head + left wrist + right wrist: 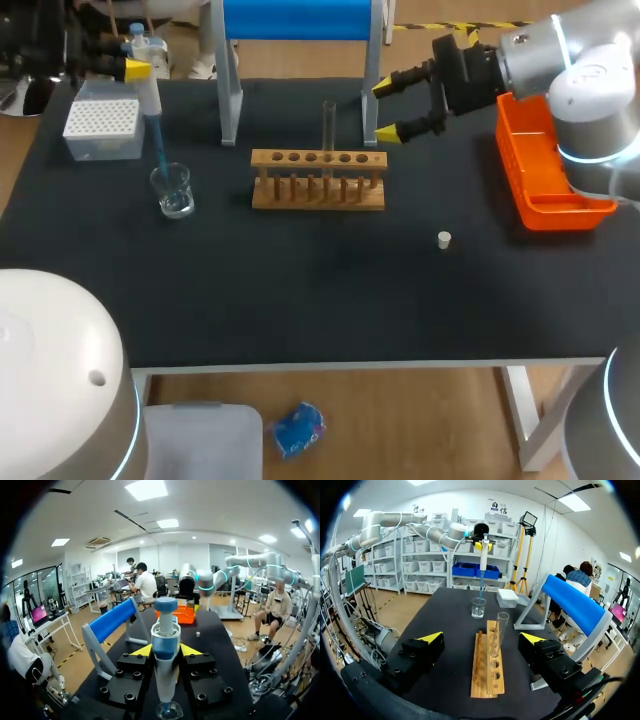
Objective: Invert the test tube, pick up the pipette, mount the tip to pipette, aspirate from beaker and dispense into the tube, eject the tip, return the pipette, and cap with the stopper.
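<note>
While clamped, pipette (151, 98) vertical, tip (160, 150) down

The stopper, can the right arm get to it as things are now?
Probably yes. The right gripper is open and empty beside the test tube rack, and the stopper stands by itself on the table, with nothing between them.

One wooden rack (318, 180), with one glass test tube (328, 130) standing in it. Left of the rack: one beaker (174, 190), one pipette (152, 105), one white tip box (102, 128). Right of the rack: one small stopper (445, 239) and one orange bin (540, 170). Behind the rack: one blue-topped stand (300, 20). Two grippers: the left gripper (166, 651) and the right gripper (386, 110).
</note>
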